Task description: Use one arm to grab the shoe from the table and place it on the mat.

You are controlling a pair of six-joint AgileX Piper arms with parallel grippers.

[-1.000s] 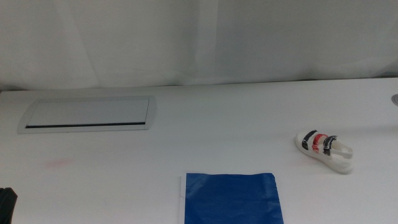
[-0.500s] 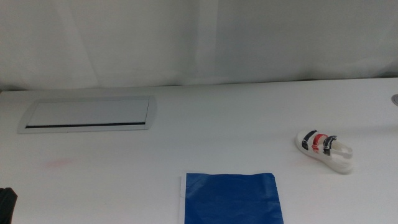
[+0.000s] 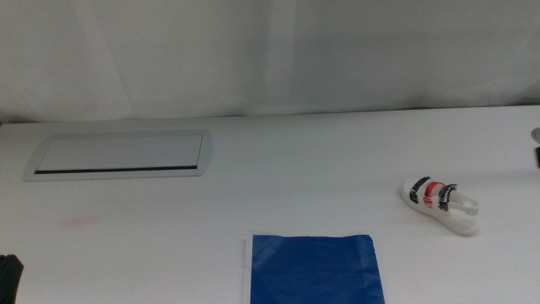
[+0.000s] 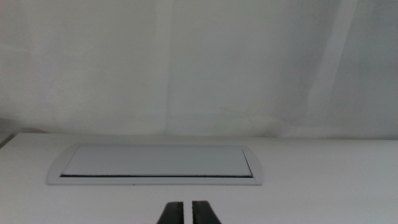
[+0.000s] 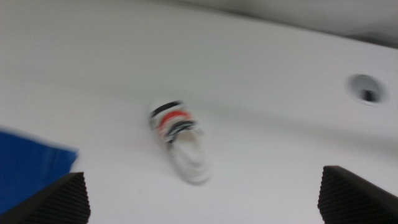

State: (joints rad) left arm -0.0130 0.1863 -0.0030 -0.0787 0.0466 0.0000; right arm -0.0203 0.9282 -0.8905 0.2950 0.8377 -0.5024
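Lying on the table point(image 3: 321, 177) well right of the mat point(image 3: 314, 268), the shoe point(image 3: 439, 203) looks light, with a stiff sole; grip across the sole sides, not the soft straps. Right gripper point(image 5: 205, 198) is off to its right, jaws spread wide; left gripper point(image 4: 186, 213) waits, nearly closed, empty; surface smooth, room ample

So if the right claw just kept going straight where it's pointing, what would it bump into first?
Probably the shoe. The right gripper, wide open, points toward it, with only bare table before it. The picture is blurry, so depth is uncertain.
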